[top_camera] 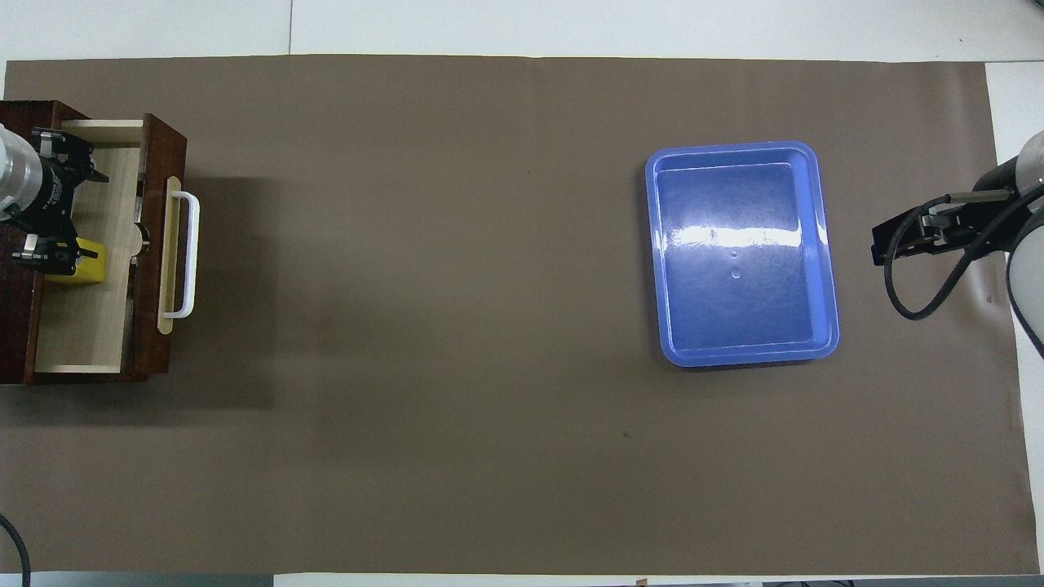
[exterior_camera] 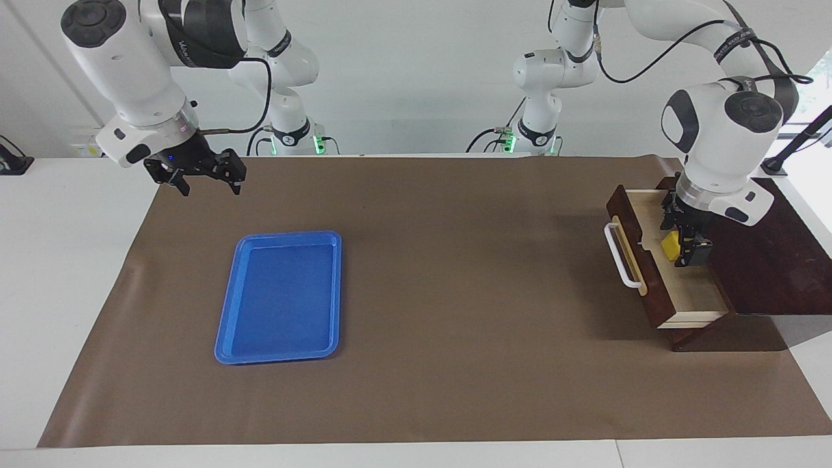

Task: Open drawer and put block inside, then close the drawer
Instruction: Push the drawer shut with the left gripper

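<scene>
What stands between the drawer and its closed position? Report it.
The left gripper: it hangs, jaws open, above the drawer by the block, between the drawer's front and the box. Nothing else visible.

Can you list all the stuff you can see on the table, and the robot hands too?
drawer: one, dark brown box, pale inside, white handle, partly open, at the left arm's end of the table.
block: one, yellow, inside the drawer.
tray: one, blue, empty, on the mat toward the right arm's end.
mat: one, brown, covering the table.
left hand: one, black, open, over the drawer by the block.
right hand: one, black, open, waiting in the air above the mat's edge.
</scene>
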You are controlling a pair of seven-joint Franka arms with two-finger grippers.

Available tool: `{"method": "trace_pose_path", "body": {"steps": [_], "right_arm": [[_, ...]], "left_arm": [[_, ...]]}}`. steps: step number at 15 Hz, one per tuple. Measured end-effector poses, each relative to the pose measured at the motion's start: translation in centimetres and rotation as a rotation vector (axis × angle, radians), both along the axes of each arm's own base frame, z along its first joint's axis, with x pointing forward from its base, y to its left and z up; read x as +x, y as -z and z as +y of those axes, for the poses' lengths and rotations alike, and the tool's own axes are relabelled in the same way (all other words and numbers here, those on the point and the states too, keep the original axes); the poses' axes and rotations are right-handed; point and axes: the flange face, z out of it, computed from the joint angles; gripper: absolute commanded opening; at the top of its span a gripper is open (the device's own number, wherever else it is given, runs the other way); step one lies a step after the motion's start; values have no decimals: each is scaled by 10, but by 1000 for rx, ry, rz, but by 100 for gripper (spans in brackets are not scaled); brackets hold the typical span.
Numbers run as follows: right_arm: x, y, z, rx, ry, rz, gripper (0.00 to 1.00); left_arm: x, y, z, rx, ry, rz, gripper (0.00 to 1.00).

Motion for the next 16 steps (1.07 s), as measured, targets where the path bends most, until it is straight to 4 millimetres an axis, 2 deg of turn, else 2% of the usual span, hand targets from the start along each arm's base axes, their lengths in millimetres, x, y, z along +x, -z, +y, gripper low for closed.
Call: {"method": "trace_pose_path", "body": {"steps": [2,3,5,8,10,12,16], "right_arm": [[0,0,0,0,0,0,100],[0,0,0,0,0,0,100],[0,0,0,0,0,0,100],[0,0,0,0,0,0,100],[0,0,0,0,0,0,100],[0,0,0,0,0,0,100],[0,0,0,0,0,0,100]], "left_arm": [[8,-15,-8,-26,-1,6,100],[10,-10,-18,-31,13,15,100],[7,13,-39,-32,40,33,100],[-3,56,-46,-31,54,46,100],[-7,65,-38,-22,49,49,100],[-9,62,-25,-5,46,46,100],[-8,55,30,7,59,24,100]]}}
